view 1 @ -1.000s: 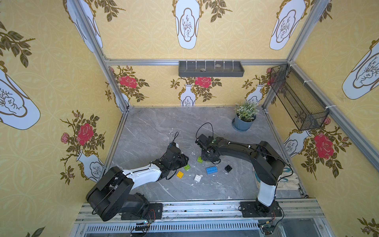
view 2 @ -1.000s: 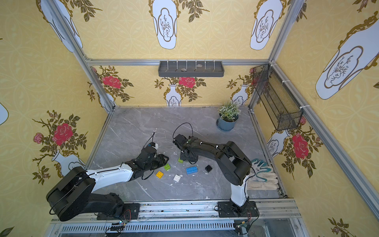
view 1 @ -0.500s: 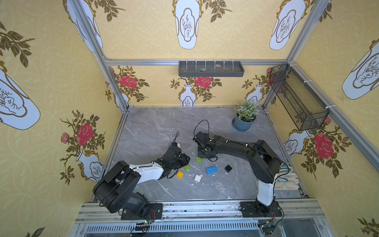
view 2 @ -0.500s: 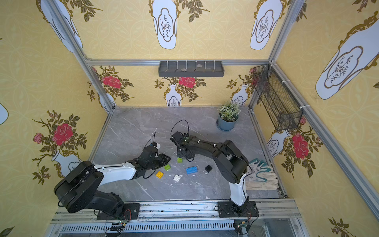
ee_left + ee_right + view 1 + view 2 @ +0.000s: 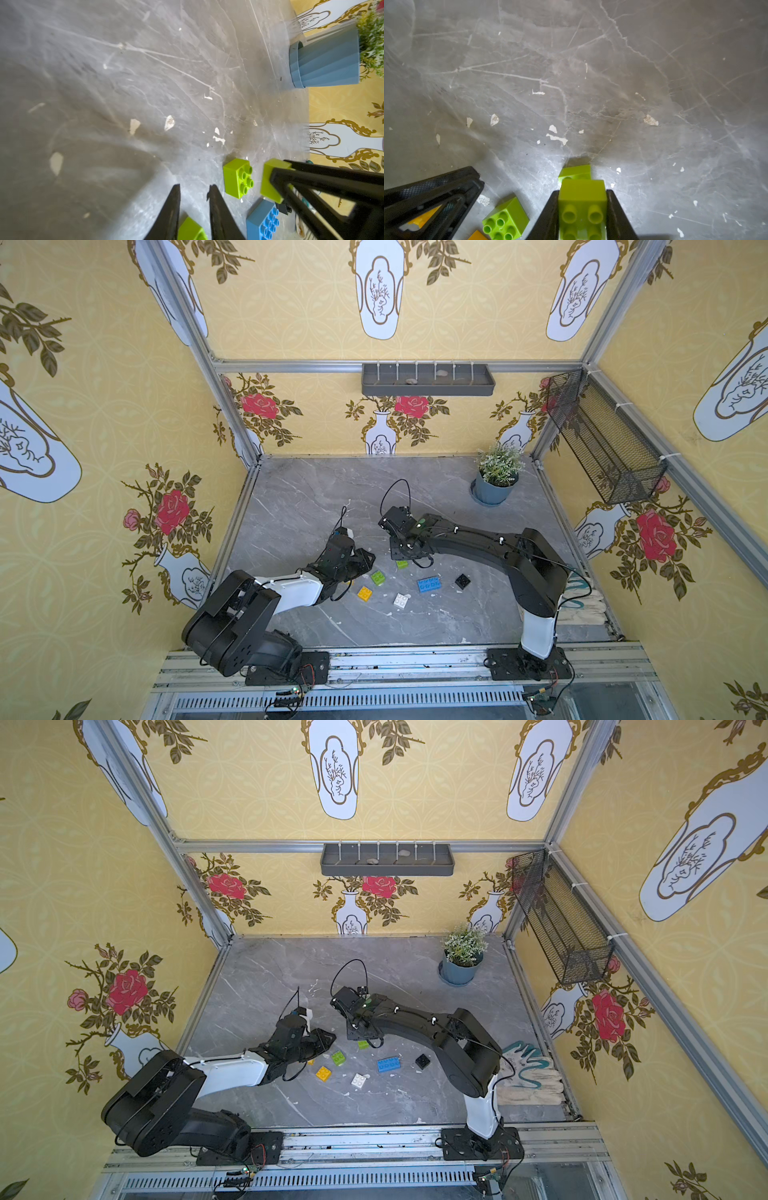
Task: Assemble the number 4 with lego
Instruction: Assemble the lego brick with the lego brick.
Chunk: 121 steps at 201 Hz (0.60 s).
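left gripper [image 5: 194, 187]: low over the table [image 5: 316, 506] at the left end of the bricks. Its fingers [image 5: 172, 214] stand a narrow gap apart. A lime-coloured brick corner [image 5: 191, 229] shows between them near their base, but whether they press on it I cannot tell.
yellow brick [image 5: 365, 593]: loose, studs up, near the left gripper on the side toward the arm bases, probably within its easy reach.
loose green brick [image 5: 377, 577]: on the table between the two grippers, touching neither. Lying there, it looks the likeliest partner for a first join.
right gripper [image 5: 583, 195]: its fingers [image 5: 614, 214] are clamped on two opposite flat walls of the held green brick [image 5: 402, 564]. The brick is low near the table, and the grip leaves its studs clear for mating.
white brick [image 5: 401, 600]: loose, studs up, toward the arm bases from the green ones.
blue brick [image 5: 429, 584]: the long one, flat and untouched under the right arm, probably the bar of the figure.
black brick [image 5: 462, 581]: loose, just beside the blue brick, not touching it.
number 4: not yet built. The visible pieces lie separate in a loose row across the front middle of the table.
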### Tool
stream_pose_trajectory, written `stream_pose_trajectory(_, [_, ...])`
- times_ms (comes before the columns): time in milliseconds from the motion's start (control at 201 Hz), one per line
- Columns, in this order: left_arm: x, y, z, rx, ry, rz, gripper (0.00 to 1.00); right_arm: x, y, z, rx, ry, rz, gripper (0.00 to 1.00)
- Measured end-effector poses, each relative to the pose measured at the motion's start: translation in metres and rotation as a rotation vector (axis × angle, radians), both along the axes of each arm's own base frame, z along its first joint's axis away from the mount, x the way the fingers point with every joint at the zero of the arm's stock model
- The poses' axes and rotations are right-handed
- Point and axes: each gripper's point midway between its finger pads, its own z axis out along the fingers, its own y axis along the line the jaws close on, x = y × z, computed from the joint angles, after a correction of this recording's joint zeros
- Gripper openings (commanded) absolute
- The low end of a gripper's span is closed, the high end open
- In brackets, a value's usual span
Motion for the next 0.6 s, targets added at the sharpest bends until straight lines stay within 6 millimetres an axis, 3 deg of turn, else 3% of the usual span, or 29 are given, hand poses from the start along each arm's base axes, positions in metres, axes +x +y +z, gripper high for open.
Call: stream_pose_trajectory(602, [-0.0017, -0.0023, -0.0073, -0.013, 0.01, -0.015, 0.25, -0.0058, 0.0022, -0.0076, -0.08, -0.009, 0.122, 0.2])
